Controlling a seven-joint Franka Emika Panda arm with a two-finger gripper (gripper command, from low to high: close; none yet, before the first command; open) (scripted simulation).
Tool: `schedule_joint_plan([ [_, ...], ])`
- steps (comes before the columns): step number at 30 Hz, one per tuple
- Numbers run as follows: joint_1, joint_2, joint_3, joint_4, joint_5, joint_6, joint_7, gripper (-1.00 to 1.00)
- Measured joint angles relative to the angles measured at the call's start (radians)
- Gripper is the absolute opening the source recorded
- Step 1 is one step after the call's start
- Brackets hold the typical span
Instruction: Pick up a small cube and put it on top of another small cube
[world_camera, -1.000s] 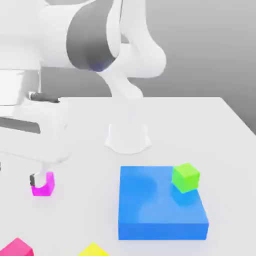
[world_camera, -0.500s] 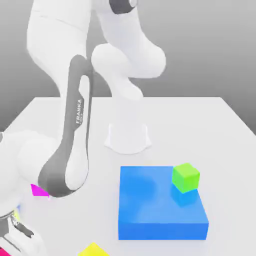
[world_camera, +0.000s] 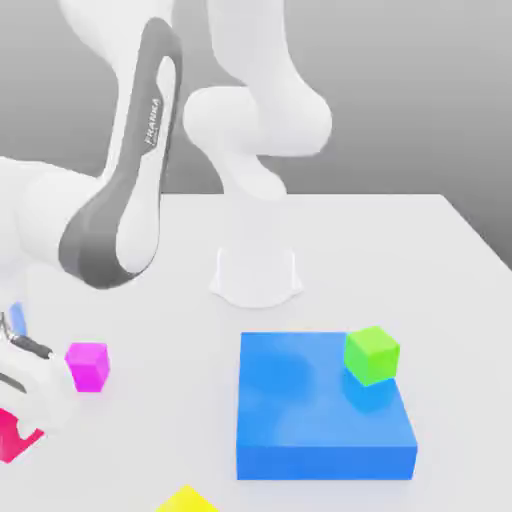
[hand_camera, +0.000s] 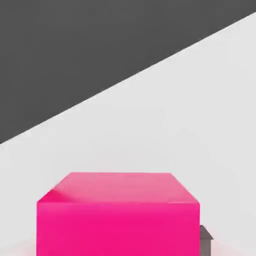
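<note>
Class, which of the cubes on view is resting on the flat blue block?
The green cube: it sits on the blue block, whereas the magenta cube stands on the table.

The exterior view looks from in front of the white robot arm (world_camera: 255, 130), facing its base across the pale, flat tabletop (world_camera: 340, 240) and looking somewhat down. It stands well back from that base. The hand view looks from the arm's hand, very near the crimson-pink, solid cube (hand_camera: 117, 227), out over the tabletop. Both views share this cube and some of the tabletop.
</note>
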Motion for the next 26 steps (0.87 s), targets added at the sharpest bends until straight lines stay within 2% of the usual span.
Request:
schedule_joint_plan([
  [5, -0.073, -0.176, -0.048, -0.18, -0.096, 0.014, -0.178, -1.0],
  [10, -0.098, -0.328, -0.103, -0.364, -0.098, 0.039, -0.424, -1.0],
  [13, -0.083, -0.355, -0.135, -0.431, -0.058, 0.071, -0.541, -1.0],
  [22, -0.031, -0.155, -0.136, -0.436, 0.165, 0.26, -0.713, -1.0],
  [23, -0.037, -0.134, -0.124, -0.437, 0.192, 0.279, -0.732, 1.0],
  [26, -0.037, -0.134, -0.124, -0.437, 0.192, 0.279, -0.732, 1.0],
])
